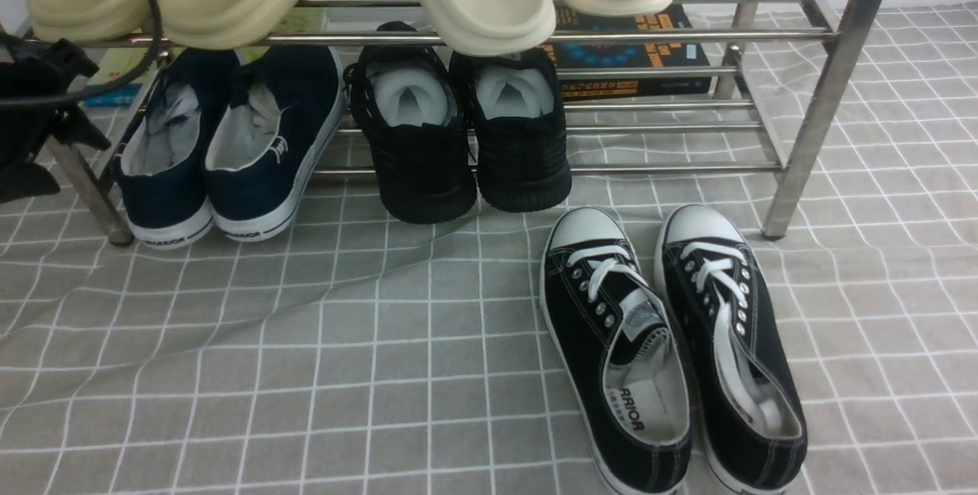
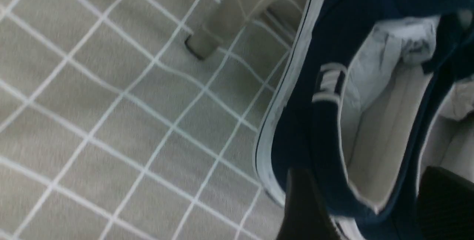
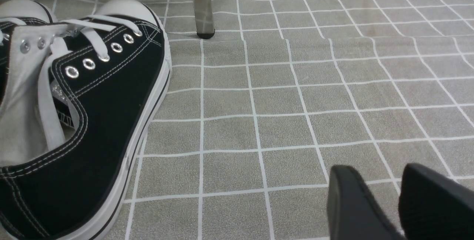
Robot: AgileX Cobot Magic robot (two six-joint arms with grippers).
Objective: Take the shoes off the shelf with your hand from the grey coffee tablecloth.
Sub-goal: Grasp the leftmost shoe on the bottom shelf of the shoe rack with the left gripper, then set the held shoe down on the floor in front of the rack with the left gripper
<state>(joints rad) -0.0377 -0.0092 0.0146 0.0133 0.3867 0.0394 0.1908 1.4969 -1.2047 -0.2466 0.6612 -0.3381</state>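
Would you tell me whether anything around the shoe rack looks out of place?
Yes: a black book lies on the lower tier of the shelf beside the black knit sneakers, odd among footwear, and the tablecloth is rucked up in front.

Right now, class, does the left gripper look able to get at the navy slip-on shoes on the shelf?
Probably yes. The left gripper is open at the heels of the navy slip-on shoes, fingers still above heel height. The shelf leg stands beside and may crowd it.
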